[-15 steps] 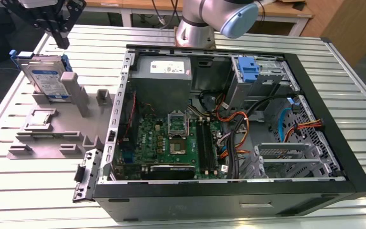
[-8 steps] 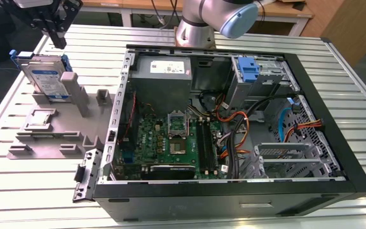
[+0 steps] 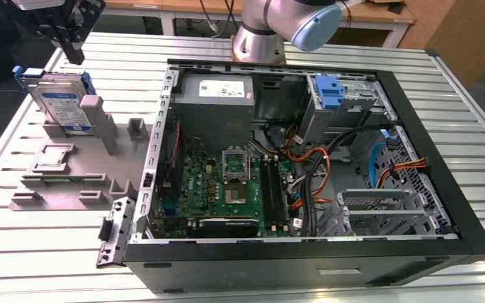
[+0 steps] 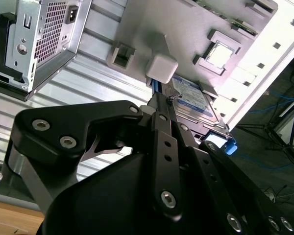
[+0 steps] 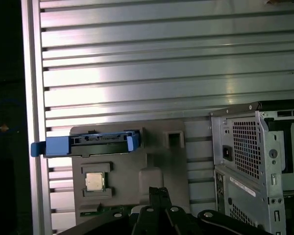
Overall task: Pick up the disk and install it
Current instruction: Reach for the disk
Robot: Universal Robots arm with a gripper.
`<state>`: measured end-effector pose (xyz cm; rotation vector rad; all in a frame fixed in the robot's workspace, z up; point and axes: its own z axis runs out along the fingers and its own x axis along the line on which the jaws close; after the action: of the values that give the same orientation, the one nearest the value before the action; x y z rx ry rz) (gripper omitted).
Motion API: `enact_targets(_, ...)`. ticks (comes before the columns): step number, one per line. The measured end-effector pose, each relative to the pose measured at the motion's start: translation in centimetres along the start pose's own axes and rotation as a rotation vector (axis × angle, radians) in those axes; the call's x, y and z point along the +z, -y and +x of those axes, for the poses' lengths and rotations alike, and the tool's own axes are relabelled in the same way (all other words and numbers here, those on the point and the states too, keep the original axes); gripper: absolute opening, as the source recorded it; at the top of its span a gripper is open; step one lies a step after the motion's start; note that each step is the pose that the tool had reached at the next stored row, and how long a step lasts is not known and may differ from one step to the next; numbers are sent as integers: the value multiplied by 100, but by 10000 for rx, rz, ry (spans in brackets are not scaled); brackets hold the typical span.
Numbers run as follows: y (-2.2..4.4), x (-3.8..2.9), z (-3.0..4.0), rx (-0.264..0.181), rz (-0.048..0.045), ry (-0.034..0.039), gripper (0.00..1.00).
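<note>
Exterior view: the claw [image 3: 74, 55], closed on nothing, hung near the disk [image 3: 60, 104], which stood on edge in the grey stand [image 3: 65, 183] at the claw's 6 o'clock, its blue-framed upper edge facing the claw

Noted disk [image 3: 61, 104] upright in holder [image 3: 78, 180] on worktop [image 3: 40, 252], to the exterior view's left of open computer case [image 3: 457, 189]. Logged pincer [image 3: 74, 58] just above disk. Found arm base [image 3: 257, 41] on worktop behind case, chip [image 3: 53, 158] lying on holder before disk.
</note>
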<state>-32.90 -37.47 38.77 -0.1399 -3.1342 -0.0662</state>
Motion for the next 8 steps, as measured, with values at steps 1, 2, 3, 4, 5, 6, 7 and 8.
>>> enact_targets(1, 0, 1, 5, 0, -1, 1, 10)
enact_targets(2, 1, 0, 11, 0, 0, 0, 10)
enact_targets(3, 1, 1, 15, 0, -1, 1, 10)
enact_targets(4, 2, 1, 20, 0, 0, 0, 10)
enact_targets(5, 2, 1, 24, 0, 0, 0, 10)
enact_targets(6, 3, 0, 29, 0, 0, 0, 10)
enact_targets(7, 3, 1, 34, 0, 0, 1, 10)
enact_targets(8, 3, 1, 39, 1, 0, 0, 10)
